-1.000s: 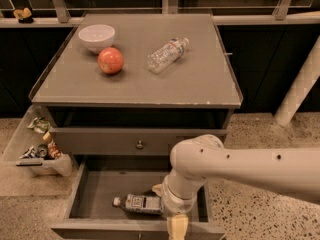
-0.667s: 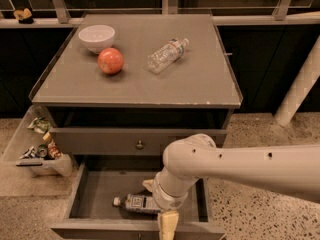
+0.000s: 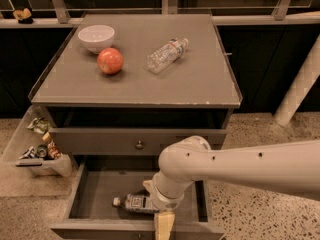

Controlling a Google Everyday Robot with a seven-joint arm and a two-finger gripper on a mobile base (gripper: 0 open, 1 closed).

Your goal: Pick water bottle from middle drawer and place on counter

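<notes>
The water bottle (image 3: pixel 134 203) lies on its side on the dark floor of the open middle drawer (image 3: pixel 100 189), with its white cap pointing left. My gripper (image 3: pixel 156 206) is above the drawer, over the bottle's right end. It is open, with one pale finger (image 3: pixel 164 226) above the near side of the bottle and the other finger (image 3: pixel 148 185) above the far side. My wrist hides the bottle's base. The grey counter (image 3: pixel 200 84) is above.
On the counter are a white bowl (image 3: pixel 96 37), a red apple (image 3: pixel 110 60) and a paler crinkled clear bottle (image 3: pixel 167 55) lying down. A closed drawer with a knob (image 3: pixel 139 145) sits above the open one. A clear bin of clutter (image 3: pixel 35 151) stands on the floor at left, and a white pillar (image 3: pixel 300 89) at right.
My arm and gripper have shifted left along the drawer, so the fingers now are above either side of the bottle's right end. The bottle has not moved.
</notes>
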